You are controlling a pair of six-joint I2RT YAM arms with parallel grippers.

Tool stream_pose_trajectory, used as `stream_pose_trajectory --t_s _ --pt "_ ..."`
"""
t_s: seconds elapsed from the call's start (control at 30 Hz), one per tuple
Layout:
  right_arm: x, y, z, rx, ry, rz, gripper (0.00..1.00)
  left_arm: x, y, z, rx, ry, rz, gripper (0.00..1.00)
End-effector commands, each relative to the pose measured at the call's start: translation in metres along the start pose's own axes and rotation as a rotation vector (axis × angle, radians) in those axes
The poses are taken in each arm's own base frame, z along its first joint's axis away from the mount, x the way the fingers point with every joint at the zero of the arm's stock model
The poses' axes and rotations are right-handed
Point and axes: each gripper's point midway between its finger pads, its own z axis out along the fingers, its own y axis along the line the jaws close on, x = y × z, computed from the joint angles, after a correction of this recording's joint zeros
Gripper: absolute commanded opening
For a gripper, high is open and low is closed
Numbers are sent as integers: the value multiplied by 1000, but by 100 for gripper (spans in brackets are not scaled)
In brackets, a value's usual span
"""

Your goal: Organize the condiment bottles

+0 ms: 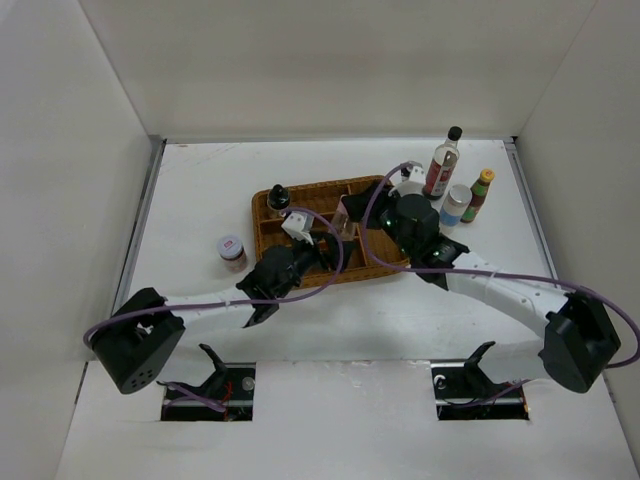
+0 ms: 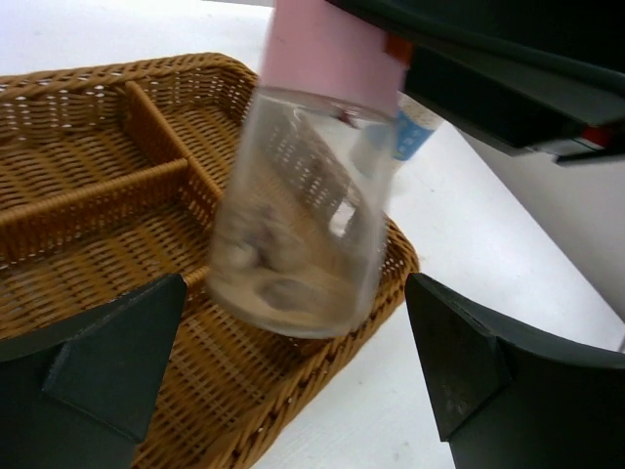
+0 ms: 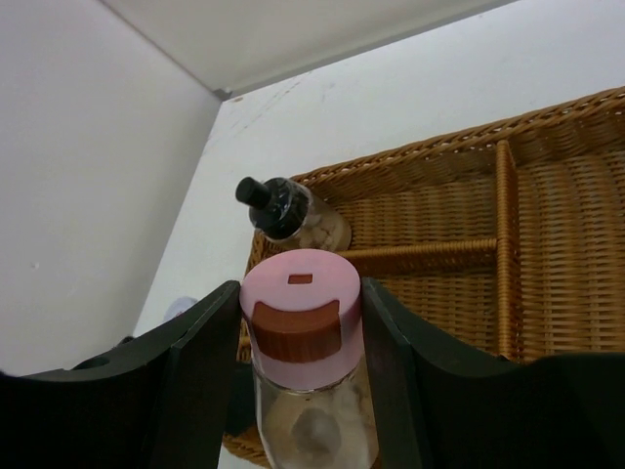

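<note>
My right gripper [image 1: 352,215] is shut on the pink cap of the pink-capped bottle [image 3: 301,313], holding it tilted over the middle of the wicker tray [image 1: 300,280]. The clear bottle body [image 2: 303,215] hangs well above the tray floor, between and beyond my left gripper's [image 2: 293,381] open, empty fingers. The squat black-capped bottle [image 1: 278,198] stands in the tray's far left compartment. The short pink-lidded jar [image 1: 232,250] sits on the table left of the tray. The tall red-labelled bottle [image 1: 441,165], the white-and-blue bottle [image 1: 455,207] and the green-and-yellow-capped bottle [image 1: 479,195] stand right of the tray.
White walls close in the table on the left, back and right. Purple cables loop over both arms above the tray. The left arm lies across the table just in front of the tray's near left corner.
</note>
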Motion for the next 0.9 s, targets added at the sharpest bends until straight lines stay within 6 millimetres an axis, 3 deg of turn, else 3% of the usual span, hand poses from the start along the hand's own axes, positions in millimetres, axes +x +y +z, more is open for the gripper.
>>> stream_pose_trajectory --t_s 0.0,0.53,0.63,0.87 --pt "-16 26 -13 -107 -32 58 35 -32 -5 11 -27 -110 47 98" --pt "-12 16 -29 -110 -19 87 34 -42 16 13 -110 -142 45 93" --pt "-12 13 -20 -95 -16 79 34 -41 21 13 -130 -138 41 97" --pt "-17 0 23 -41 -20 44 33 -52 27 -1 -143 -173 29 100"
